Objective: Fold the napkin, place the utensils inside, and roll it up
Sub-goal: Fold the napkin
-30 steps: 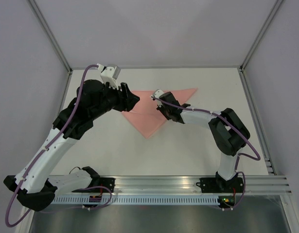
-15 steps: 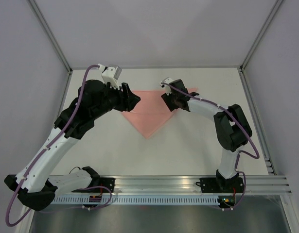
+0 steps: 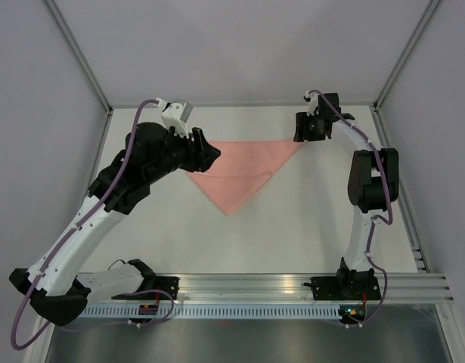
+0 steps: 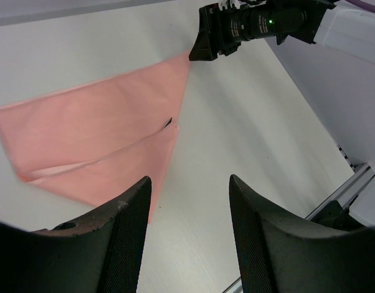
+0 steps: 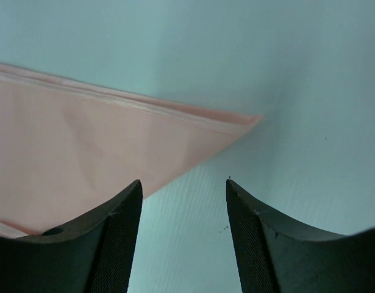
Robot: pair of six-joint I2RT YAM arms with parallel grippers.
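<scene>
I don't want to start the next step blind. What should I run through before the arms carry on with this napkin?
1. Napkin folded into a triangle, its left corner folded in, lying on the table: ok.
2. Fold tidy: not ok; a loose flap edge crosses the triangle in the left wrist view.
3. Right gripper open and empty, the napkin's right corner just ahead of it: ok.
4. Left gripper open and empty, by the napkin's left end: ok.
5. Utensils tucked in the napkin: ok; a dark tip shows at the right end of the flap edge.
</scene>
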